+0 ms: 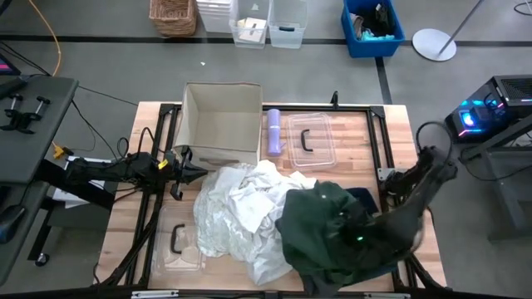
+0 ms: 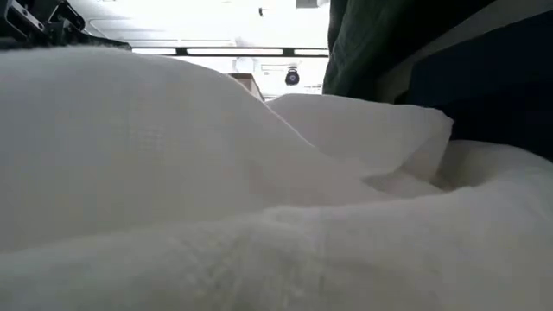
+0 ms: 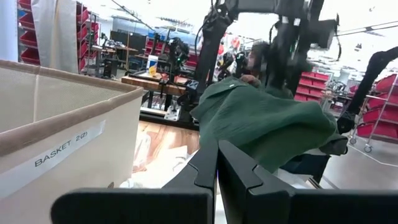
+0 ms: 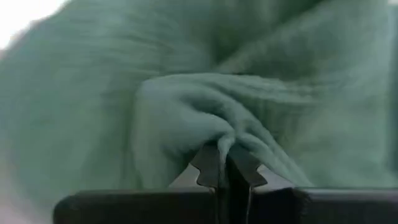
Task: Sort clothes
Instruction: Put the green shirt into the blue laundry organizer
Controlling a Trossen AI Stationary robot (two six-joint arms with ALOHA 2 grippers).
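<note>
R gripper (image 4: 227, 163) was clamped on a fold of the green shirt (image 1: 320, 228), which hung lifted over the counter's (image 1: 374, 133) right-front part, draping down beneath the gripper. L gripper (image 3: 216, 163) sat closed, holding nothing, at the left side just beside the basket (image 1: 220, 120). White fabric (image 1: 237, 212) lay heaped mid-counter, touching the shirt. A dark garment (image 1: 364, 198) peeked out beside the shirt. Two clear lids (image 1: 312, 139) lay flat, one behind the pile, one at front left.

A plain dark green soft shirt (image 1: 320, 224) is held up at four o'clock above the pale, streaky-grained wooden table (image 1: 125, 224). Crumpled white thin fabric (image 1: 237, 203) is unpatterned. The beige fabric basket (image 1: 220, 120) carries a white label with dark lettering.
</note>
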